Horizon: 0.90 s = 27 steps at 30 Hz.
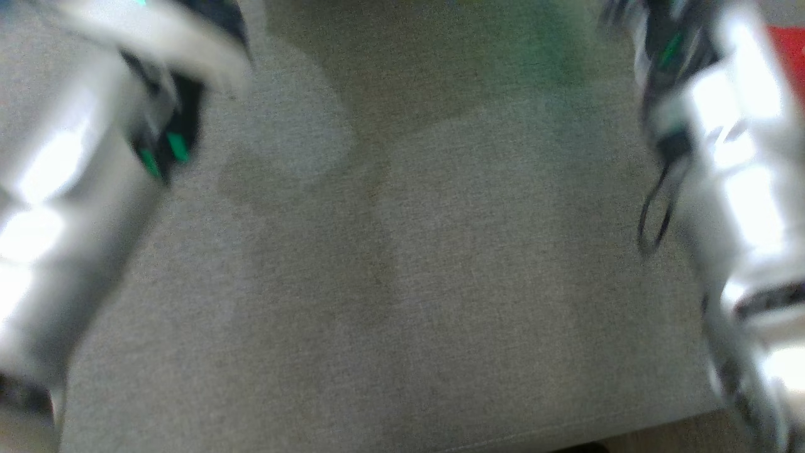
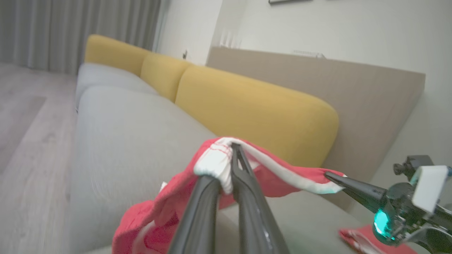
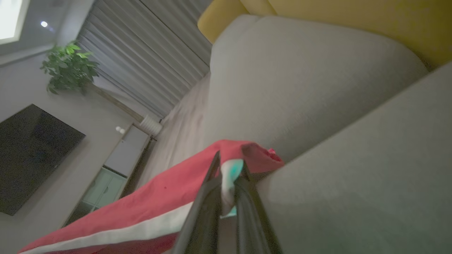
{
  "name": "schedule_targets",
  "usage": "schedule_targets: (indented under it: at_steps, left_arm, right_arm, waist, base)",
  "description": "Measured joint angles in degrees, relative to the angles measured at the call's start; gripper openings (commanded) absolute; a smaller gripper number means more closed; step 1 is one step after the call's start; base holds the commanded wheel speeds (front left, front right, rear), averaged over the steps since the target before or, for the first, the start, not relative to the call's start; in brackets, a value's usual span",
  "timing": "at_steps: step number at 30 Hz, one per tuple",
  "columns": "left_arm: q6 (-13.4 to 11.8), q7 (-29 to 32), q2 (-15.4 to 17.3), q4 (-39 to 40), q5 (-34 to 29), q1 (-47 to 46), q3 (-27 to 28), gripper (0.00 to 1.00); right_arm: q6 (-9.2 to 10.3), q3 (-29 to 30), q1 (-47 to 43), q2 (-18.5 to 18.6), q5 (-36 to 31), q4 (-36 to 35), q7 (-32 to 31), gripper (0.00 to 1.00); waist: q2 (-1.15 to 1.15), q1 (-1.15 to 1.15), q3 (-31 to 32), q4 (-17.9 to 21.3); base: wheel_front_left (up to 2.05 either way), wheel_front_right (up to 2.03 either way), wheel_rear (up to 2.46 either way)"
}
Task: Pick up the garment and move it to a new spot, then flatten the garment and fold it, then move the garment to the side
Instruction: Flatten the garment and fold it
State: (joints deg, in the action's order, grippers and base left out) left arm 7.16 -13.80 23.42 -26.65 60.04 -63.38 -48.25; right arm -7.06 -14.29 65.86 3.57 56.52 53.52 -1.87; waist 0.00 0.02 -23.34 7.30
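Observation:
The garment is red cloth with a white elastic band, held up above the grey sofa seat. My left gripper is shut on a bunched white end of the band. The band stretches right to my right gripper, which pinches its other end. In the right wrist view the right gripper is shut on the white band, and the garment hangs down to the left of it. The blurred head view has both pale forearms, left and right, and a red patch at the upper right.
Yellow back cushions line the far side of the sofa, with a beige panel behind. Wooden floor lies off the seat's front edge. Another bit of red cloth lies on the seat under the right arm.

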Motion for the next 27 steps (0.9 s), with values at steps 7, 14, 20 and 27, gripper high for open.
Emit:
schedule_targets:
  at_steps: [7,14,20,27]
  left_arm:
    - [0.4,-0.5,3.6,6.5,-0.7,18.6,-2.9,0.0]
    - [0.4,-0.6,2.7,15.6,-6.0,41.4,2.1,0.0]
    - [-0.9,-0.5,2.0,23.6,-8.7,56.7,3.7,0.0]
    - [-1.5,-0.3,0.9,32.3,-6.8,61.1,6.4,0.0]
  right_arm:
    - [0.0,-3.5,-20.2,1.5,-3.7,-5.6,1.1,0.0]
    - [0.0,-1.6,-41.8,7.2,-8.1,-21.0,0.7,0.0]
    - [-0.02,8.3,-62.0,7.9,-11.6,-39.8,-5.1,0.0]
    - [-0.04,23.0,-75.9,-0.5,-19.5,-68.1,-21.9,0.0]
  waist:
    - [0.0,-0.01,2.1,-1.9]
    - [0.0,-0.04,7.9,-3.4]
    - [0.01,-0.04,10.7,-5.5]
    - [0.01,-0.01,9.3,-9.2]
  base:
    - [0.0,0.0,0.0]
    - [0.0,0.0,0.0]
    - [0.0,0.0,0.0]
    - [0.0,0.0,0.0]
